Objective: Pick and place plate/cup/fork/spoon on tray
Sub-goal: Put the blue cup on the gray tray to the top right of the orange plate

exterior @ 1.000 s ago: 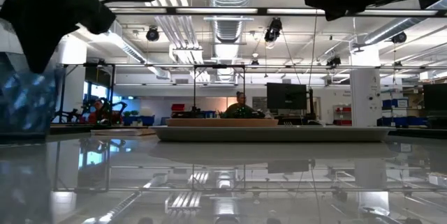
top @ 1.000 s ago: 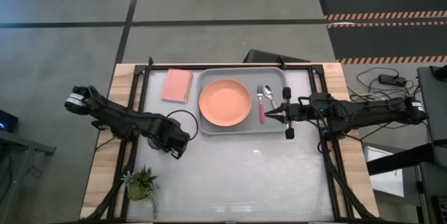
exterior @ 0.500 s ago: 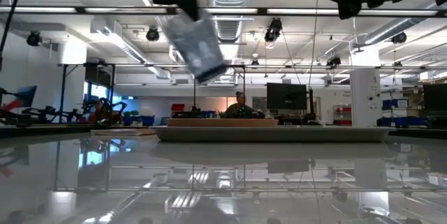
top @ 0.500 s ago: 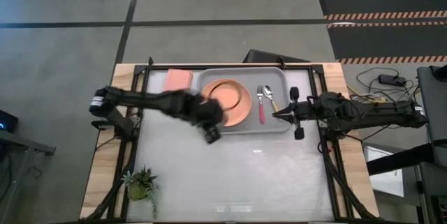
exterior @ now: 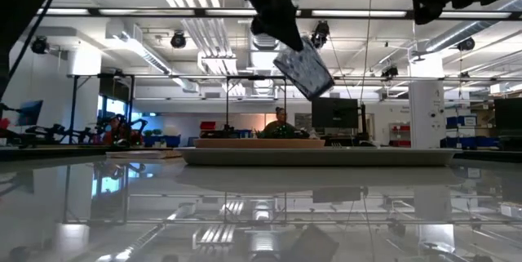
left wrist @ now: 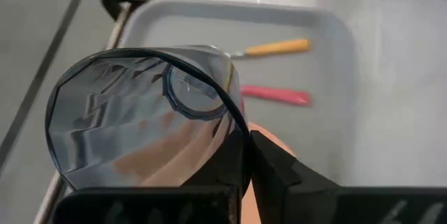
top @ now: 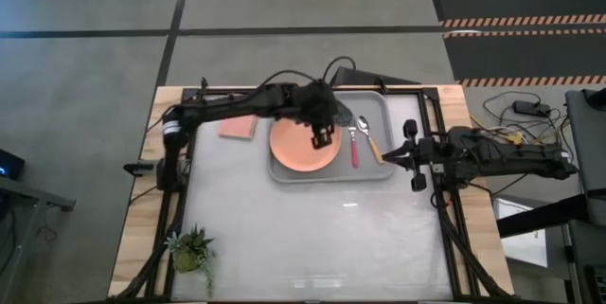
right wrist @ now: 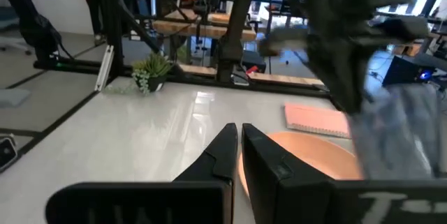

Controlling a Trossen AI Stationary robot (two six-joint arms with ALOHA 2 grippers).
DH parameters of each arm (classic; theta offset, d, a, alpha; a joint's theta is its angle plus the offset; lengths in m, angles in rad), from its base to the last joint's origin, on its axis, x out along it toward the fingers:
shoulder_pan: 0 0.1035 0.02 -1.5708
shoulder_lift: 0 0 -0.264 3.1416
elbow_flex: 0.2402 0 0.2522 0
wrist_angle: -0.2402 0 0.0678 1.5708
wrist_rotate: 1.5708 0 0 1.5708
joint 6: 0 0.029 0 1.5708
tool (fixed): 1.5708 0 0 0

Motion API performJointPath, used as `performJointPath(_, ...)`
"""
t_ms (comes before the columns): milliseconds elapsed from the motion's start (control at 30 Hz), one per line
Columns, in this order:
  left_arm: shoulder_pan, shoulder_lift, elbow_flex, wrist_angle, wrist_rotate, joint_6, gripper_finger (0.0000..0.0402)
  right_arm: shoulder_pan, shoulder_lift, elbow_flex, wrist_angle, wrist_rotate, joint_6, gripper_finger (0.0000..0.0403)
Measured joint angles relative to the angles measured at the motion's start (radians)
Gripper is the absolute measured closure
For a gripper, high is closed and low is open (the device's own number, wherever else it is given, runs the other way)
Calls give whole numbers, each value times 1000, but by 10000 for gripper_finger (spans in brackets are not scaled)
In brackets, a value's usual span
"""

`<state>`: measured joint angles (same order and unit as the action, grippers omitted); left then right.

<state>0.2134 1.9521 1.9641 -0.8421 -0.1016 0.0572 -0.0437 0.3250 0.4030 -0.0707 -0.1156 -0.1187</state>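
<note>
High view: overhead, straight down, whole white-topped table in frame. Low view: table height, level across the glossy top toward the lab room, large grey rectangular tray edge-on. Left wrist view: close, looking down at the same tray. Right wrist view: low across the table. All four share the tray area; the round flat salmon-orange plate shows in both high and right wrist.
</note>
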Motion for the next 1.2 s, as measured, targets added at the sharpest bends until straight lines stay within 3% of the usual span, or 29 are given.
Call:
performJointPath(367, 147, 114, 20, 163, 64, 37, 401, 0, -78, -34, -18, 3, 13, 390)
performJointPath(700, 188, 191, 236, 74, 69, 90, 401, 0, -110, -45, -17, 11, 6, 390)
performJointPath(1200, 200, 308, 232, 37, 60, 72, 402, 0, -108, -37, -24, 12, 6, 390)
